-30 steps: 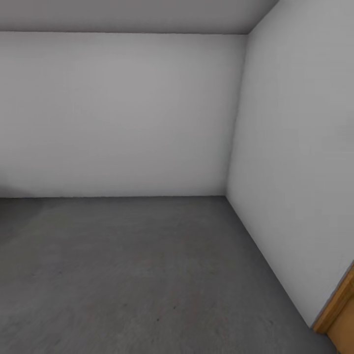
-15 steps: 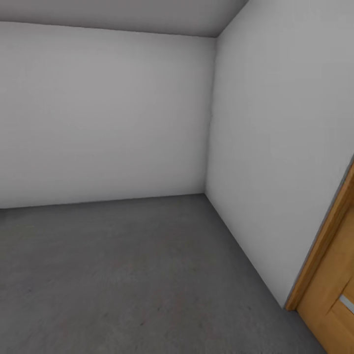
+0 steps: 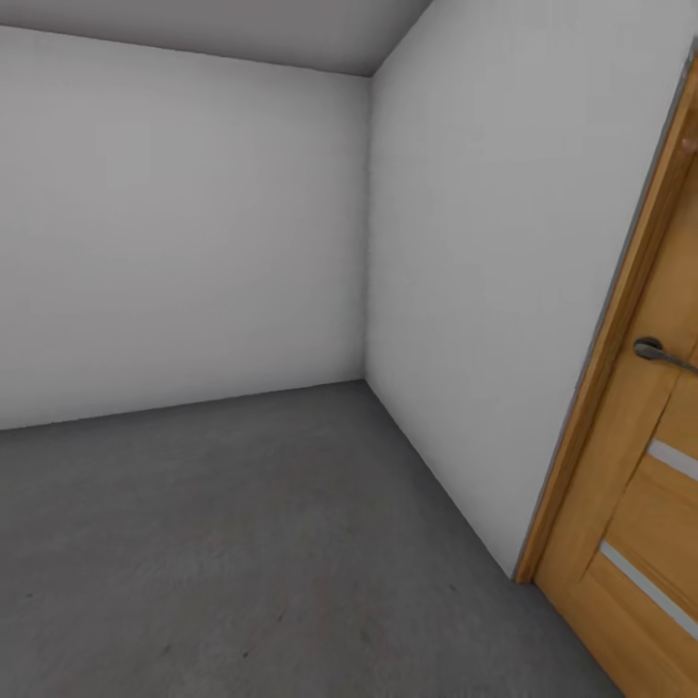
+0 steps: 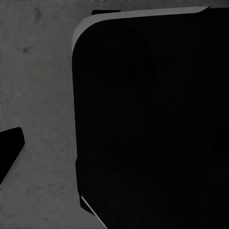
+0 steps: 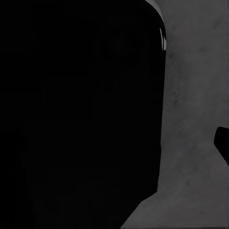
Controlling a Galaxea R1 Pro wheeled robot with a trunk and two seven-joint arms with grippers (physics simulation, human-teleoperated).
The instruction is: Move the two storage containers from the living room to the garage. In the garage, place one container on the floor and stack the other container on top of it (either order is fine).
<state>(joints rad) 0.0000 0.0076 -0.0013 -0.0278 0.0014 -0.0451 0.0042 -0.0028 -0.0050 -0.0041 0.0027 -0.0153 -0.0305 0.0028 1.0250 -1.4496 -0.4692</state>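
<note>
Garage corner and door, no bins in sight.

From where I stand the robot faces a bare corner: pale grey walls (image 3: 194,233), rough dark floor (image 3: 242,543), and a wooden door (image 3: 640,485) with a metal handle (image 3: 654,349) off to its right. I cannot tell where the two storage containers are. Under each wrist hangs a big dark body (image 4: 148,119), with speckled concrete beside and beyond it; whether either gripper is spread or closed I cannot tell. By the task's wording, I'd judge the bins light, stiff and thin-walled, best taken by a rim or pinched on a side wall, gently, since such walls may flex.
</note>
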